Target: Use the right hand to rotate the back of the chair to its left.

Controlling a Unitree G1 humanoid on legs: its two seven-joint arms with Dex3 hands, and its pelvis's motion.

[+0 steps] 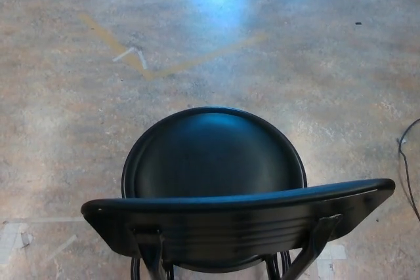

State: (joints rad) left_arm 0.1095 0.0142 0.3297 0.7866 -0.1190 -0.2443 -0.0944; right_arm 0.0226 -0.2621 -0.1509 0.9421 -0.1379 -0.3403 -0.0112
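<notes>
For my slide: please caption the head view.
Black chair on a concrete floor, its backrest nearest the camera.

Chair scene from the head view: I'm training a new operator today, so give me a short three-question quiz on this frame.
1. True or false: a robot hand is gripping the backrest of the black chair.
2. What shape is the chair's seat? A) square B) round C) triangular
3. What lies on the floor at the picture's right edge?

Key: 1. False, no robot hand shows. 2. B. 3. A black cable.
</notes>
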